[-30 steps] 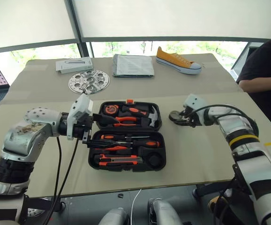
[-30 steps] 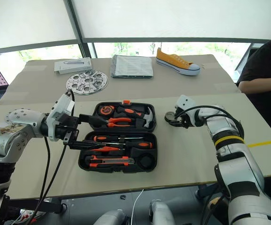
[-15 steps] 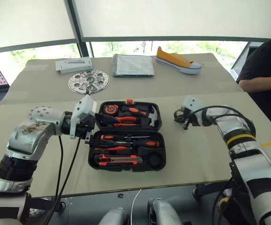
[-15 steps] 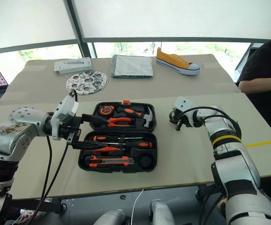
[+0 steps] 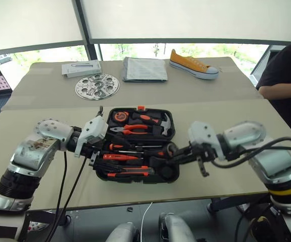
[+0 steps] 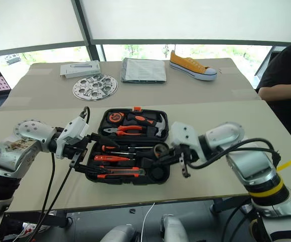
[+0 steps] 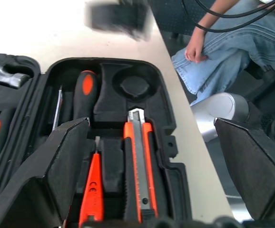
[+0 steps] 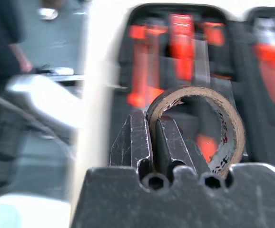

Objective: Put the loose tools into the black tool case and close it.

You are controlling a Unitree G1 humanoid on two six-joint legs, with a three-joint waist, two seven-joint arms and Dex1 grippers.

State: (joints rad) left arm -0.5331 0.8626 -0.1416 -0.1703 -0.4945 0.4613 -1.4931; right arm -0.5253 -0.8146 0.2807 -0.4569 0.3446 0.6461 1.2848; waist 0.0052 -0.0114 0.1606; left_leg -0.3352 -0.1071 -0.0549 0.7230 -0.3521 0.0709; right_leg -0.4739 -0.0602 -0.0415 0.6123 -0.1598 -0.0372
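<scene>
The black tool case [image 5: 103, 175] lies open in the middle of the table. Its near half holds two screwdrivers [image 5: 130, 147], a slim orange tool [image 5: 119, 157] and the utility knife [image 5: 128, 174]. My right gripper [image 5: 177, 154] is shut on the wall of the small tape roll [image 5: 171, 149], holding it over the case's right end, above the empty round recess [image 7: 134, 86]. In the right wrist view the fingers [image 8: 140, 137] pinch the roll [image 8: 232, 137] at its rim. My left gripper [image 5: 105, 149] stands open at the case's left edge, with nothing between its fingers [image 7: 66, 156].
Pliers [image 5: 130, 129], a hammer [image 5: 163, 123] and a tape measure [image 5: 118, 116] sit in the case's far half. Behind it lie a silver perforated disc [image 5: 96, 86], a flat grey box [image 5: 81, 68], a grey folded sheet [image 5: 144, 69] and a yellow sneaker [image 5: 193, 64]. A person [image 5: 286, 70] sits at the right.
My right gripper has shut on the tape roll beside the case and swung it in to the left, over the case's right end. The left gripper has sunk slightly and stays open.
</scene>
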